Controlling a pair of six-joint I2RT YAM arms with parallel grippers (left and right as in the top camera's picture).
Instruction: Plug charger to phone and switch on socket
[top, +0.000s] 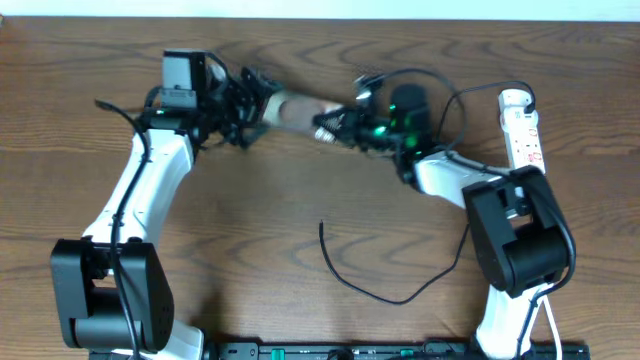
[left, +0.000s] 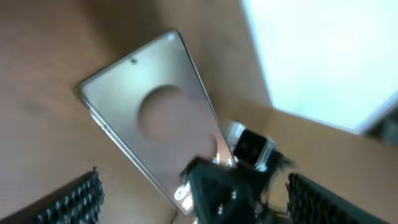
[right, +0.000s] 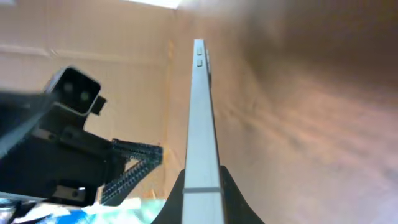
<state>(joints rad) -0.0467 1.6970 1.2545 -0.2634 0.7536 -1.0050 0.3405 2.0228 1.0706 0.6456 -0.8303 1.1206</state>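
Observation:
The phone (top: 296, 112) hangs between my two grippers at the back of the table, turned partly on edge. My right gripper (top: 338, 124) is shut on its right end. In the right wrist view the grey phone edge (right: 200, 112) runs up from between the pinching jaws of that gripper (right: 203, 184). My left gripper (top: 250, 104) stands open at the phone's left end. In its wrist view the phone back (left: 155, 112) faces the camera, and the ribbed fingers (left: 78, 199) stand wide apart. The charger cable (top: 395, 298) lies loose on the table with its plug tip (top: 322, 227) free. The socket (top: 523, 128) lies at the back right.
Black cable loops (top: 450, 95) rise around the right arm near the socket. The arm bases (top: 110, 290) stand at the front left and front right. A pale wall edge (left: 323, 56) borders the table behind the phone.

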